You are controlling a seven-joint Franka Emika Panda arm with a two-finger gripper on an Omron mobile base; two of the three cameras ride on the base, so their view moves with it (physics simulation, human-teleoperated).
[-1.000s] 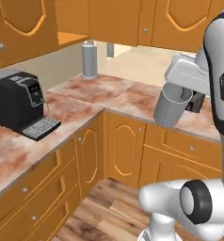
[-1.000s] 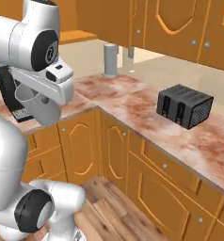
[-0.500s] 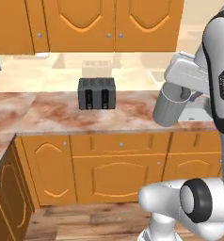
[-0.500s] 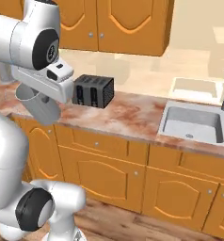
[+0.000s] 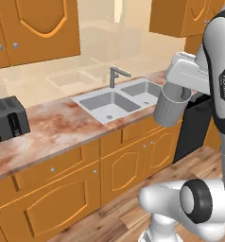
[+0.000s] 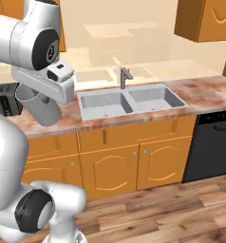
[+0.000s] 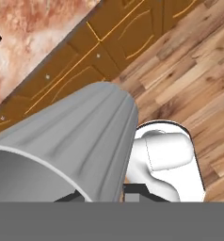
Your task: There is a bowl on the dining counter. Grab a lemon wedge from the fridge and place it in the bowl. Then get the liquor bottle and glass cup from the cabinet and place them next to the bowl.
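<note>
Grey cup [image 5: 170, 105] hangs from the gripper [image 5: 177, 92], clamped at its rim, long axis tilted down-forward. It's held in the air before the sink [image 5: 109, 103]. Bowl is out of view, so direction can't be told.

A reddish-brown and cream marbled surface [image 6: 207, 92] runs along orange wooden base cabinets [image 6: 134, 161]. A grey double sink [image 6: 131, 101] with a grey faucet [image 6: 125, 76] is set into it. A black toaster [image 5: 8, 118] stands to the sink's left, a black dishwasher [image 6: 213, 144] to its right. Orange wall cabinets [image 5: 34, 26] hang above a pale wall. The floor [image 6: 181, 209] is wood planks.
</note>
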